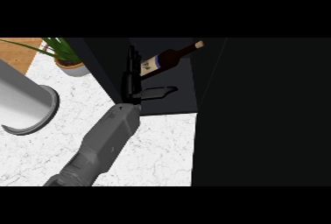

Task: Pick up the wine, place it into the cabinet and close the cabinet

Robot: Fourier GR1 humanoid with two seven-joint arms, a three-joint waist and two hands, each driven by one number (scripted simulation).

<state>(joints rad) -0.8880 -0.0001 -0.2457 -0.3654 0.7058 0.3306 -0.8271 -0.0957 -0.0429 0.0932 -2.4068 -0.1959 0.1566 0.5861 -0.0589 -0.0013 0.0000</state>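
The wine bottle (169, 58) is dark with a white-and-blue label and a pale cork. It lies tilted inside the dark open cabinet (174, 103), neck pointing up and to the right. My left hand (132, 75) reaches into the cabinet just left of the bottle's base. Its fingers are straight and its thumb (158, 92) sticks out to the right below the bottle. Whether the fingers touch the bottle cannot be told. My right hand shows nowhere.
A wide black cabinet door (265, 109) fills the right side and hides what lies behind it. A potted plant (71, 65) stands at the back left. A big grey round vessel (26, 107) sits at the left on the white marble counter (161, 148).
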